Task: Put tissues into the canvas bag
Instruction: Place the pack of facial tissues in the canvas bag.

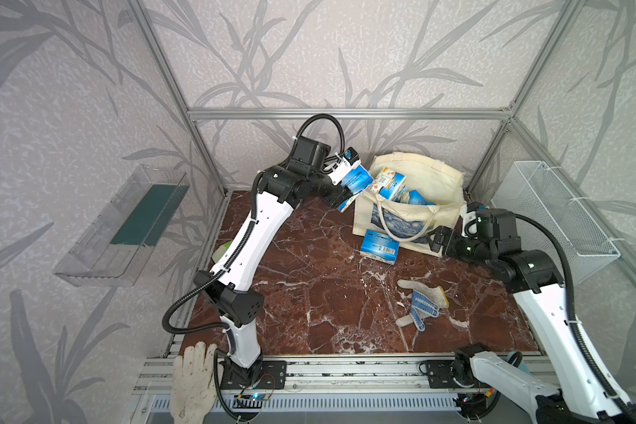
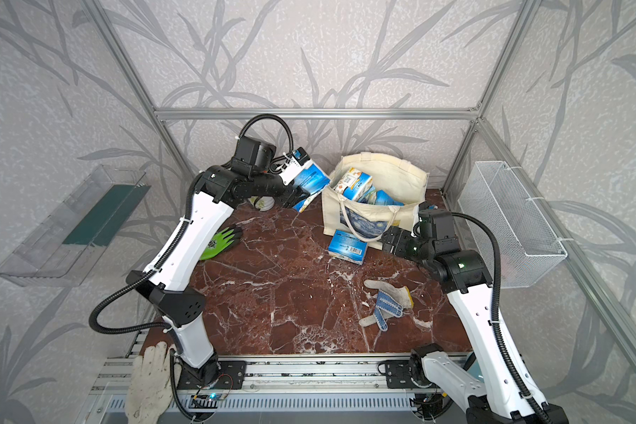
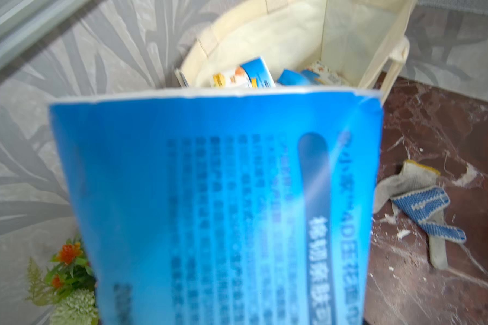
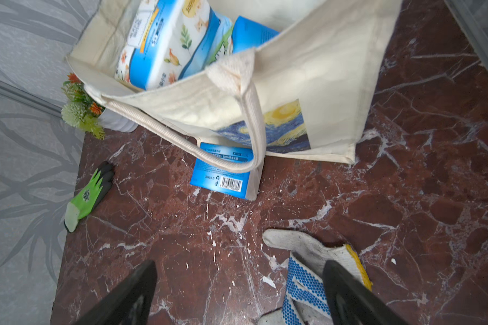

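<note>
The cream canvas bag (image 1: 419, 216) (image 2: 393, 172) stands open at the back of the table, with several tissue packs (image 1: 388, 185) (image 4: 166, 47) inside. My left gripper (image 1: 340, 194) (image 2: 291, 194) is shut on a blue tissue pack (image 1: 355, 185) (image 3: 209, 197), held in the air just left of the bag's mouth. That pack fills the left wrist view and hides the jaws. Another blue tissue pack (image 1: 379, 247) (image 4: 223, 174) lies on the table against the bag's front, under a rope handle. My right gripper (image 1: 436, 242) (image 4: 240, 267) is open and empty, well above the table by the bag's front right corner.
A white-and-blue dotted glove (image 1: 421, 303) (image 4: 307, 270) lies right of centre on the marble table. A green glove (image 2: 221, 242) lies at the left, a flower pot (image 4: 82, 112) behind it. A wire mesh basket (image 1: 559, 213) hangs at the right, a clear tray (image 1: 125, 227) at the left.
</note>
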`<state>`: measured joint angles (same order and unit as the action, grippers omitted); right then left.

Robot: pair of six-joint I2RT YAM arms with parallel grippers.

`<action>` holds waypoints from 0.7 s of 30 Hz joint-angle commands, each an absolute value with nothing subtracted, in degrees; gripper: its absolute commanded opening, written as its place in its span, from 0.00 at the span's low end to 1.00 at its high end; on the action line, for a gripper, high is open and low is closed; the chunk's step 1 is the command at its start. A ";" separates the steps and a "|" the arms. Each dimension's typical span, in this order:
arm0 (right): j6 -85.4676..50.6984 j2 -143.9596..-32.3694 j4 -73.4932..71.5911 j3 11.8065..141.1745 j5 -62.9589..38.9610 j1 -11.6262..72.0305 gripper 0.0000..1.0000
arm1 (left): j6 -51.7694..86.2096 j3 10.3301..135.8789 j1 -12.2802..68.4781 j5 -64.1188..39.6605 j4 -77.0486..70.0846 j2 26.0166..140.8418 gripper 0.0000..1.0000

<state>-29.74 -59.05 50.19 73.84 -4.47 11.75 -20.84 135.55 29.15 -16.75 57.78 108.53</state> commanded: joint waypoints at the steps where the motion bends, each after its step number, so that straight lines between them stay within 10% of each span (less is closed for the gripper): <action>1: -31.56 -60.64 47.81 76.47 -1.78 11.17 0.92 | -15.64 144.19 29.28 -18.77 59.40 113.99 0.62; 21: -31.00 -56.24 52.25 73.56 0.09 10.10 0.93 | -5.08 167.31 37.75 -17.30 36.28 135.98 0.63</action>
<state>-30.50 -57.21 51.22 74.89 -0.69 10.37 -6.50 165.03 36.16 -18.04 43.35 135.24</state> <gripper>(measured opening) 0.925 0.632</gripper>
